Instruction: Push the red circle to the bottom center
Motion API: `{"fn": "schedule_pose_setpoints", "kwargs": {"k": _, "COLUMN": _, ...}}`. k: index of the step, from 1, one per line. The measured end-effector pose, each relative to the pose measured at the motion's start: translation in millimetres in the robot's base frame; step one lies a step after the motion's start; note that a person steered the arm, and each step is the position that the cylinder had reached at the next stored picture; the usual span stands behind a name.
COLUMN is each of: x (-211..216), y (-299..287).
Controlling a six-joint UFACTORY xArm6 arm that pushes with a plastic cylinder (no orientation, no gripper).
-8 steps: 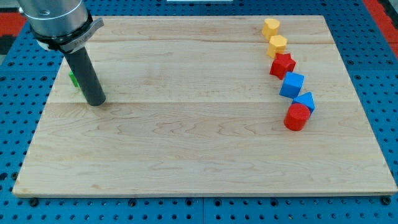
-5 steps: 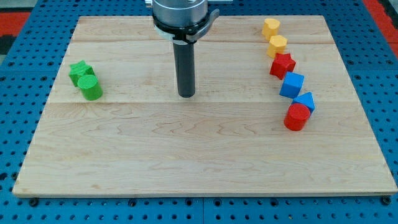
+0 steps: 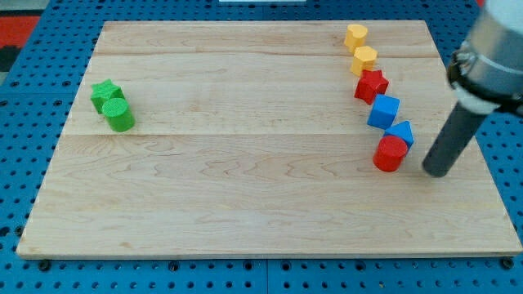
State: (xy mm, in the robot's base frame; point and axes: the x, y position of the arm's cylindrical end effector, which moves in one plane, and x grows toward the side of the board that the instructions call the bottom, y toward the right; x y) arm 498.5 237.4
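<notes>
The red circle (image 3: 391, 153) sits at the view's right, at the lower end of a curved row of blocks. A blue block (image 3: 402, 132) touches it just above and to the right. My tip (image 3: 437, 170) rests on the board to the right of the red circle, slightly lower, with a small gap between them. The dark rod rises from the tip toward the view's upper right.
Above the red circle run a blue cube (image 3: 383, 111), a red star (image 3: 371, 85) and two yellow blocks (image 3: 364, 59) (image 3: 355, 36). A green star (image 3: 105, 92) and green cylinder (image 3: 119, 115) sit at the view's left. The wooden board's edge (image 3: 261, 255) is near the bottom.
My tip has swept from the left side, across the board's middle, to the right of the red circle. No block has moved.
</notes>
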Motion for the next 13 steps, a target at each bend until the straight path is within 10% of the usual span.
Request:
{"fn": "schedule_pose_setpoints", "kwargs": {"k": 7, "x": -42, "y": -218}}
{"fn": "schedule_pose_setpoints", "kwargs": {"k": 13, "x": 67, "y": -103}}
